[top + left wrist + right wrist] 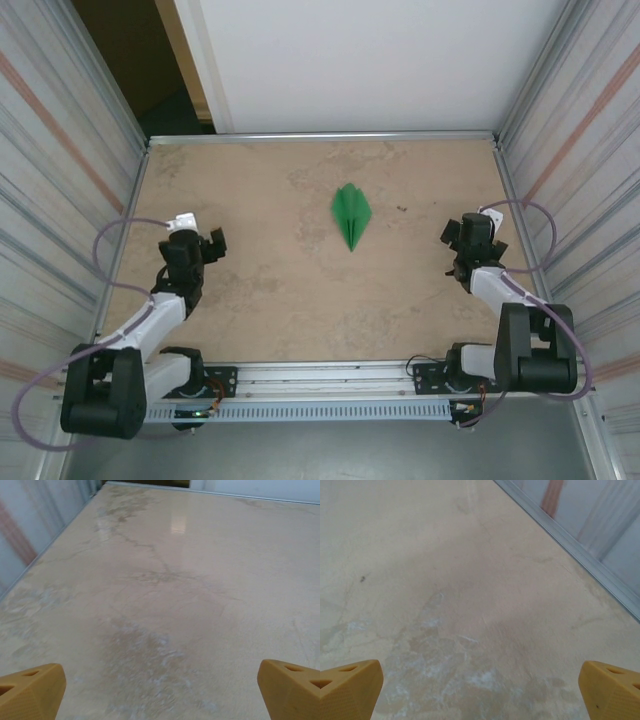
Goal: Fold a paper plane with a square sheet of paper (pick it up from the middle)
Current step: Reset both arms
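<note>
About halfway down the top view, the left arm's black tool [205,243] and the right arm's black tool [462,235] stand at either side of the beige mottled desk [280,300]. Each has its jaws spread wide and grips nothing, and each wrist view looks through that gap onto bare desk. Farther up, just right of centre, the bright green folded paper plane [351,214] lies flat, well apart from both. Its long axis runs up and down the frame, with the sharp tip toward the bottom edge. It seems slightly closer to the right tool.
</note>
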`<state>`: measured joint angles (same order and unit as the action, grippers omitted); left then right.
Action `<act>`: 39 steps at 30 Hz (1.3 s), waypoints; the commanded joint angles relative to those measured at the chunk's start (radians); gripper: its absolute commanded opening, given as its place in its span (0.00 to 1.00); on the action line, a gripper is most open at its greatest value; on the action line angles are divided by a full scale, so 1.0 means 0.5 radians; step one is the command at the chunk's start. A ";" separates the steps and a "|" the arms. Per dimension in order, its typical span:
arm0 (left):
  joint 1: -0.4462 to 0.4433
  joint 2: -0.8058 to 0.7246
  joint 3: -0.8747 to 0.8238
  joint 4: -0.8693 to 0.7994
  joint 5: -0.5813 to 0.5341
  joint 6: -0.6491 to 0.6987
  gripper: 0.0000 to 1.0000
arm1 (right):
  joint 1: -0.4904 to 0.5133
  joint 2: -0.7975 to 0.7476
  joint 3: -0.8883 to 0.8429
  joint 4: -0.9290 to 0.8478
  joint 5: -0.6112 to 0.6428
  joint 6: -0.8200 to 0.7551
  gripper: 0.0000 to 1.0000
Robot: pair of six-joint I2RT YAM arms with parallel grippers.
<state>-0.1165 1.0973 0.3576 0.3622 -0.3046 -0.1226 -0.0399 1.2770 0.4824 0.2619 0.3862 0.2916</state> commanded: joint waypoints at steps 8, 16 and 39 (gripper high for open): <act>0.159 0.488 -0.089 0.913 0.527 0.356 0.99 | -0.028 0.353 -0.128 0.885 -0.490 -0.262 0.99; 0.196 0.775 -0.029 1.061 0.603 0.348 0.99 | 0.001 0.520 -0.189 1.138 -0.618 -0.358 0.99; 0.169 0.837 0.109 0.858 0.543 0.365 0.99 | 0.016 0.529 -0.163 1.102 -0.602 -0.371 0.99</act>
<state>-0.0280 1.5173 0.3912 0.8036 -0.0257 0.0349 -0.0341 1.5341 0.4053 0.7853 0.0956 0.1215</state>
